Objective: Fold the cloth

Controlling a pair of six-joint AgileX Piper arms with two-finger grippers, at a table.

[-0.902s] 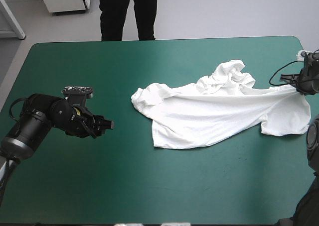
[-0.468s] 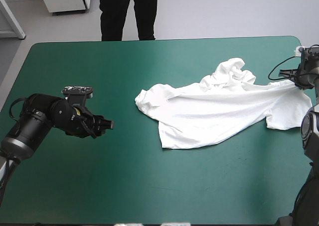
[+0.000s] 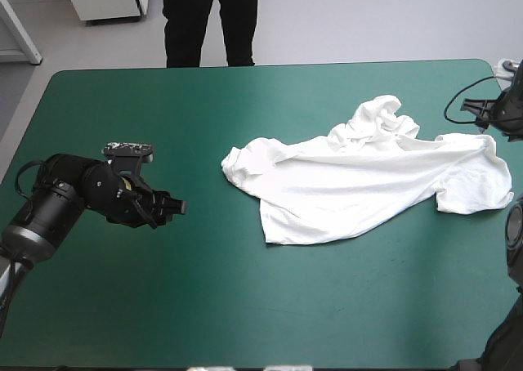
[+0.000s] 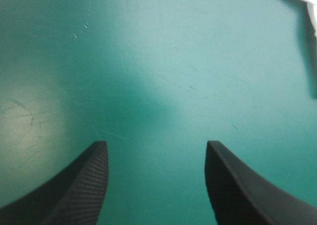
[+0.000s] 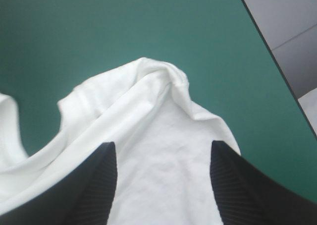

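The T-shirt is lying on the right half of the desk, partly spread and partly rumpled. Its long axis is running across the desk from side to side, one end pointing toward the middle and the other reaching almost to the right edge, with a crumpled bunch sitting on its far side. The right hand is hanging at that right end, close to the far right corner. Its black fingers are standing wide apart with nothing clamped, and white cloth is lying between and just ahead of them, a raised fold showing beyond the tips. I cannot tell whether they are touching the fabric. The left hand is hovering over the left half of the desk, pointing toward the shirt, likewise spread open and holding nothing, with only the teal-green cover under it. A broad stretch of bare cover is separating it from the shirt's nearest end. So the right hand is by far the nearer one. To my eye the shirt is needing flattening before any fold, and the left hand is needing to travel straight along that long axis to reach its end.
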